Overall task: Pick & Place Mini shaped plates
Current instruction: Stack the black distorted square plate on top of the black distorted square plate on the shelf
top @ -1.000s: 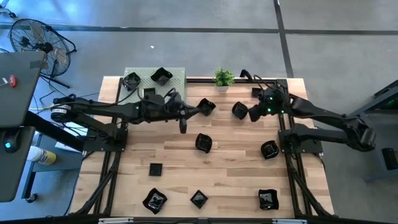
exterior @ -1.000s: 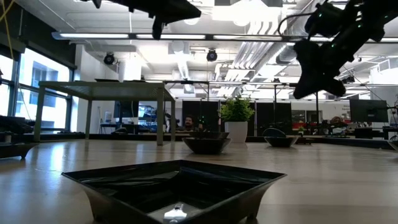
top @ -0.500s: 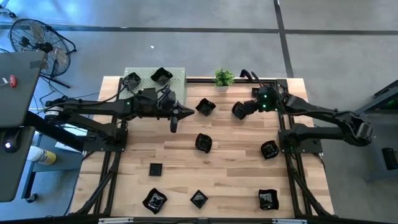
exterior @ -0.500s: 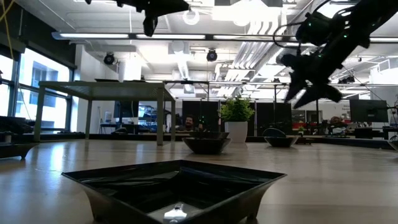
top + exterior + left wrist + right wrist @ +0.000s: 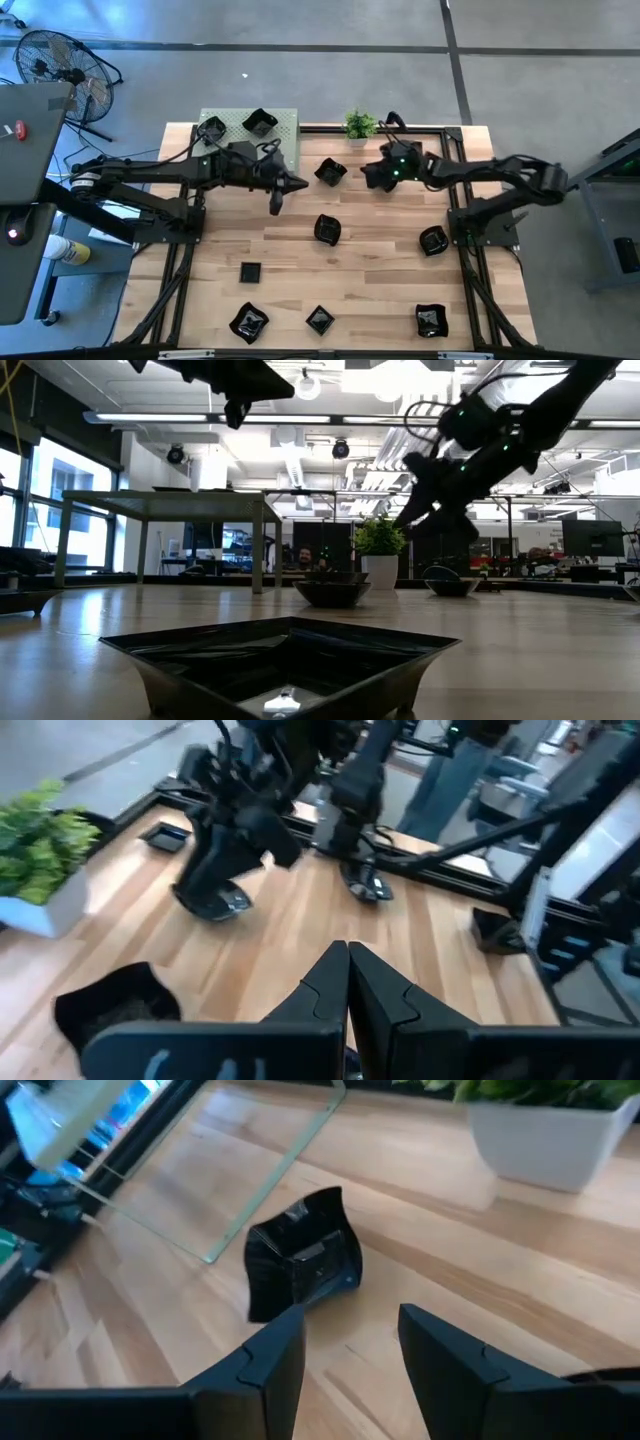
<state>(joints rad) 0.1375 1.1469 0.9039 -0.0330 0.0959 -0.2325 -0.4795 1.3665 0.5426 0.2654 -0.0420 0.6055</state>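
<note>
The right tool point(image 5: 368, 176), fingers spread and empty, hangs above the desk point(image 5: 380, 270) just beside a wavy-edged mini plate point(image 5: 303, 1265) near the potted plant point(image 5: 360, 125); this looks like the approach to a pick. Next it must descend and straddle the plate's rim. The left tool point(image 5: 347, 982), clenched and empty, waits nearby.

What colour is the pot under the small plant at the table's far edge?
White. The pot shows best in the right wrist view, beneath green leaves.
</note>
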